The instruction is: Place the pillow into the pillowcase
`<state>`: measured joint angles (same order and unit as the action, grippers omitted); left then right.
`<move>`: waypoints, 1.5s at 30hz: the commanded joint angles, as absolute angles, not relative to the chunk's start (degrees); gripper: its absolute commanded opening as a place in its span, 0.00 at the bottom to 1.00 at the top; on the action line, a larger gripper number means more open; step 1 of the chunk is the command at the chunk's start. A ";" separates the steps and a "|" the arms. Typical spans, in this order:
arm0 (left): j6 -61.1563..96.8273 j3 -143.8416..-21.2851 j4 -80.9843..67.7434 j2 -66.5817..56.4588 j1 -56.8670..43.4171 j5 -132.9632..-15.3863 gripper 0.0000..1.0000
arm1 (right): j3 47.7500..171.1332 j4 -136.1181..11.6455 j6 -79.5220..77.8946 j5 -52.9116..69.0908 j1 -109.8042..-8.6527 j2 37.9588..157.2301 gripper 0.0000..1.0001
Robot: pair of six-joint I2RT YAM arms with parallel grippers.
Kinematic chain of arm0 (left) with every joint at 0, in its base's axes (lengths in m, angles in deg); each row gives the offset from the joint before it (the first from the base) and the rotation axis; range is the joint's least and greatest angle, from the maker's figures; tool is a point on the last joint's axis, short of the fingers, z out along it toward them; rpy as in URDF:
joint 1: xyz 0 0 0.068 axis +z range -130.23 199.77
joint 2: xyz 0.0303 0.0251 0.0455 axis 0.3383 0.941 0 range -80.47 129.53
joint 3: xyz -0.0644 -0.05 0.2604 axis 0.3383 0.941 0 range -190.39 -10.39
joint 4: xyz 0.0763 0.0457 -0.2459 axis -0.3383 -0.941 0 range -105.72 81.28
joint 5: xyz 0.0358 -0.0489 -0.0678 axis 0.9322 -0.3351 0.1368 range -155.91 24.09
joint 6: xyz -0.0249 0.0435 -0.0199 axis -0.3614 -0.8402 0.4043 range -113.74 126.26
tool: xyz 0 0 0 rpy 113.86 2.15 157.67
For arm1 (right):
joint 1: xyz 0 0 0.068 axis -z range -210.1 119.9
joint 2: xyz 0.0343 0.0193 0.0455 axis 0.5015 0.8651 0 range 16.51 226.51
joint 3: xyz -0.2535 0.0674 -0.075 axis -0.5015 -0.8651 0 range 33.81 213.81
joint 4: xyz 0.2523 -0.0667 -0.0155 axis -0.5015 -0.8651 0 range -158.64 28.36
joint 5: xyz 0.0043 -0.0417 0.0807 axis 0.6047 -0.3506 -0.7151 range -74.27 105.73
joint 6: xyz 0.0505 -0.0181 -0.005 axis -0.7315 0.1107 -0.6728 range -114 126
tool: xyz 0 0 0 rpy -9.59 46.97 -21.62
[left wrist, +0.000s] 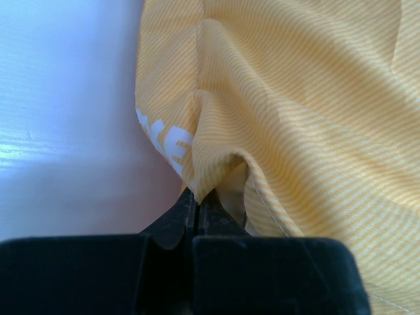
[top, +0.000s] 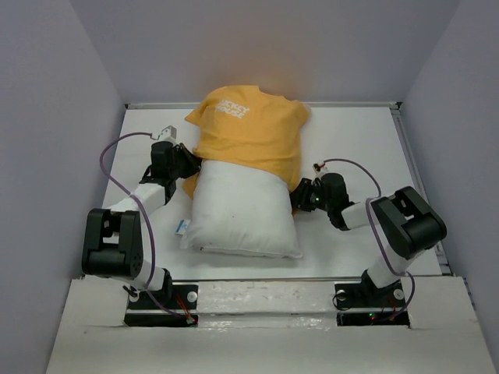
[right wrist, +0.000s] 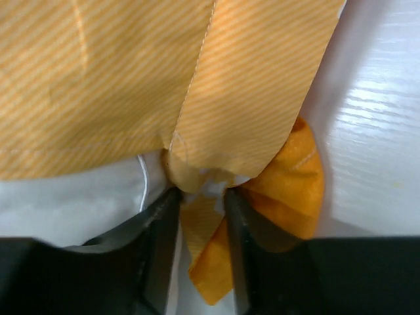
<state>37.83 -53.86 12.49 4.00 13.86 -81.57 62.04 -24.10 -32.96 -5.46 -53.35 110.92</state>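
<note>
With arms bent inward, left pincer (left wrist: pixel 195 210) pinches and right pincer (right wrist: pixel 200 216) closes on the orange-yellow cloth pillowcase (top: pixel 249 132). It half covers the plump white pillow (top: pixel 242 218).

Black-and-white left arm (top: pixel 117 234) and right arm (top: pixel 401 222) (purple cables (top: pixel 107 162) looping), bases (top: pixel 160 302) perhaps red-lit.

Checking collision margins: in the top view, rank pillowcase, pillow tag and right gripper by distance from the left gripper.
1. pillowcase: left hem pinched in the left gripper.
2. tag: on the pillow, left edge.
3. right gripper: across the pillow, at its right side.
</note>
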 commanded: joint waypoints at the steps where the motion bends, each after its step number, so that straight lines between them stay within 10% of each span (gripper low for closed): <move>1: 38.25 -53.37 16.68 0.30 13.54 -82.70 0.00 | 64.74 -13.39 -36.19 -10.37 -54.09 112.50 0.36; 7: 38.16 -53.02 16.41 -0.31 13.18 -82.61 0.00 | 58.96 -8.22 -35.75 -7.66 -54.10 106.78 0.11; 12: 38.69 -52.32 16.50 -1.10 12.74 -82.96 0.00 | 62.19 -10.48 -37.84 -4.22 -54.10 113.42 0.71; 21: 37.20 -53.55 14.30 -1.19 12.74 -82.61 0.00 | 59.03 -15.22 -29.52 8.17 -54.10 107.22 0.47; 26: 36.67 -54.52 13.60 -0.40 12.74 -82.52 0.00 | 65.26 -14.28 -27.83 -4.89 -50.23 114.57 0.62; 38: 36.58 -54.25 13.25 -0.84 12.74 -82.08 0.00 | 59.90 -7.48 -31.10 0.96 -49.71 114.52 0.54; 45: 36.49 -54.08 13.07 -0.84 12.66 -82.08 0.00 | 64.56 -8.57 -27.23 -10.25 -42.58 119.15 0.74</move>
